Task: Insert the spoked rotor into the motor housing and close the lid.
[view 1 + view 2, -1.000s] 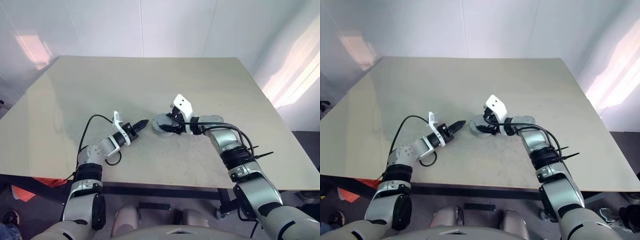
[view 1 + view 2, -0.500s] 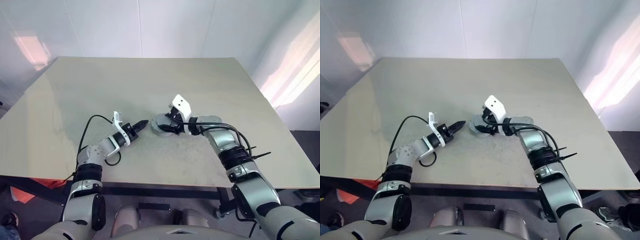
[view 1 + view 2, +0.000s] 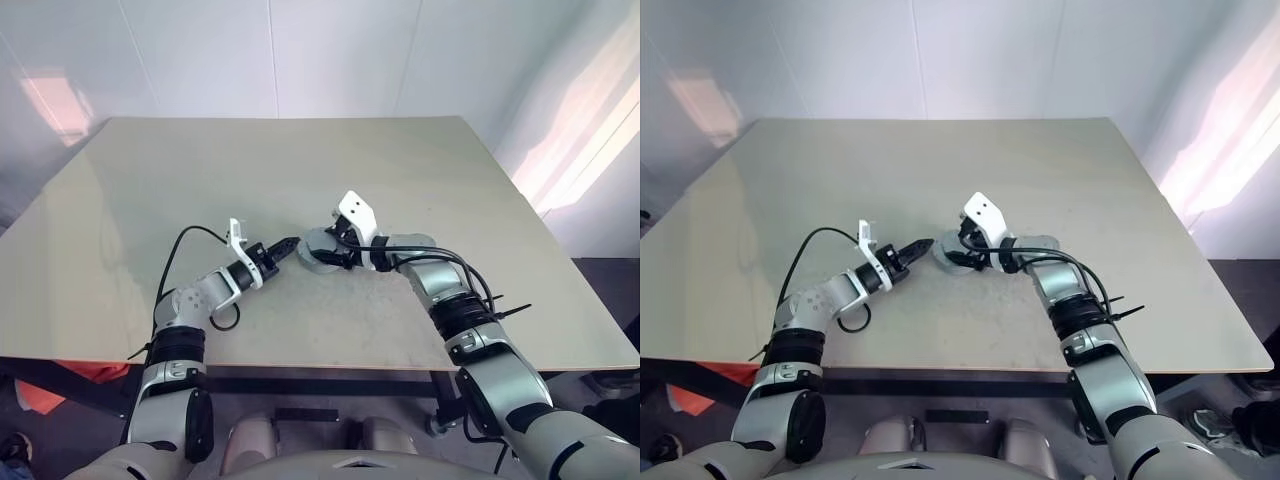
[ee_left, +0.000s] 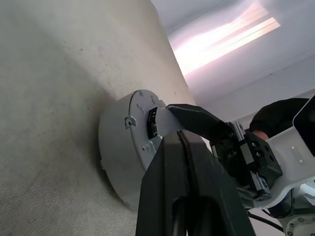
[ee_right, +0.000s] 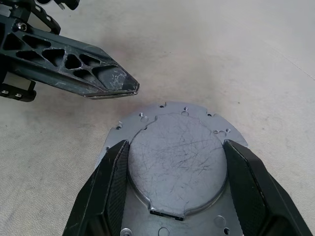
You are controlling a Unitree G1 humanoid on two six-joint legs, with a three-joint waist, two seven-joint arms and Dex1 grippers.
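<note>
A round, flat grey metal lid (image 5: 174, 164) with a raised circular centre and small screw holes around its edge lies face up on the pale beige table (image 3: 250, 170), near the middle of the robot's reach. Being round, it has no long axis; a small dark notch on its rim faces the right gripper. From the left wrist view it forms the top of a thick grey drum-shaped body; nothing inside shows.

The right gripper (image 5: 174, 196) has its two black fingers (image 5: 106, 189) spread wide, one on each side of the raised centre, apparently touching its edge. The left gripper (image 5: 125, 87) has its fingers pressed together into a point, level, aimed at the lid's rim and just short of it.
</note>
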